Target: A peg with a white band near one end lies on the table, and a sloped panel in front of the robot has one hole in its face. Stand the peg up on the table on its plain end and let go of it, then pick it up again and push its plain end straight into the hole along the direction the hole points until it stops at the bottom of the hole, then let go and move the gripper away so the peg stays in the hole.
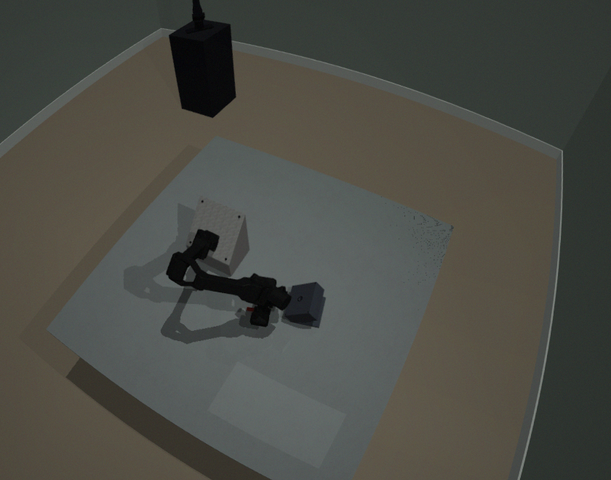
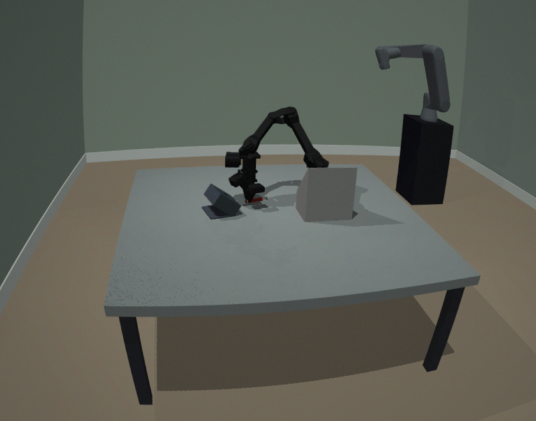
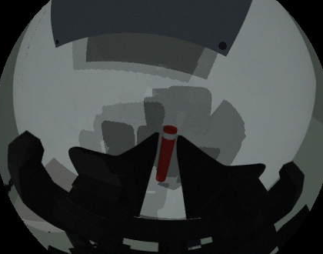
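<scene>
The red peg (image 1: 249,309) (image 2: 258,199) (image 3: 166,155) lies flat on the table. Its white band is near the end toward the sloped panel. My gripper (image 2: 250,200) (image 3: 168,138) points down at the peg, low over the table. Its fingers are partly closed, one on each side of the peg near the band. A thin gap shows beside the peg in the wrist view, so the fingers are not clamped on it. The dark blue-grey sloped panel (image 1: 308,305) (image 2: 224,200) (image 3: 146,17) stands just beyond. Its round hole (image 1: 300,298) shows in the top view and is empty.
A large pale wedge block (image 1: 215,222) (image 2: 329,194) stands beside the arm's base. A pale rectangle (image 1: 277,413) marks the table surface. A black pedestal (image 1: 205,72) (image 2: 420,162) carrying a grey arm (image 2: 436,76) stands off the table.
</scene>
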